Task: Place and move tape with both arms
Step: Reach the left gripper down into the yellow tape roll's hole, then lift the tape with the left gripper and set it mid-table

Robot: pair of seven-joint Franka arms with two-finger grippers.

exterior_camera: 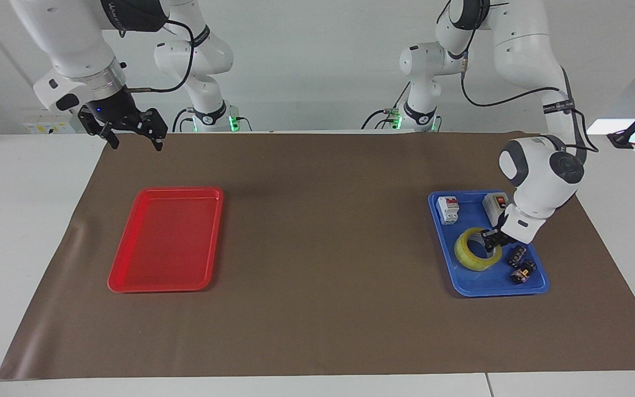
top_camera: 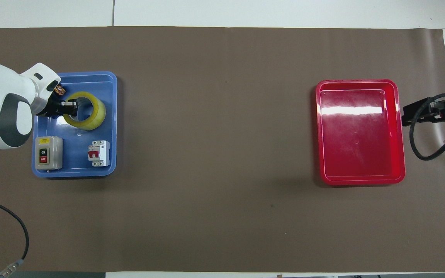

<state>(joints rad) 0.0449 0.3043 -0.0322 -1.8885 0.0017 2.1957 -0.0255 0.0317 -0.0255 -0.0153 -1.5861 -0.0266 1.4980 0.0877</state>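
Observation:
The yellow tape roll [exterior_camera: 469,258] is in the blue tray [exterior_camera: 483,284], at the end of the tray farther from the robots. It is tipped. My left gripper [exterior_camera: 491,239] is shut on the roll's wall, one finger inside the core and one outside. In the overhead view the left gripper [top_camera: 70,107] holds the tape [top_camera: 97,114] at the side toward the table's left-arm end. My right gripper [exterior_camera: 135,144] is open and empty, waiting in the air over the mat's edge by the red tray [exterior_camera: 166,242].
The blue tray [top_camera: 75,162] also holds a grey on/off switch box [top_camera: 48,153], a white and red breaker [top_camera: 99,153] and small dark parts [exterior_camera: 522,271]. The red tray [top_camera: 361,131] lies toward the right arm's end. A brown mat covers the table.

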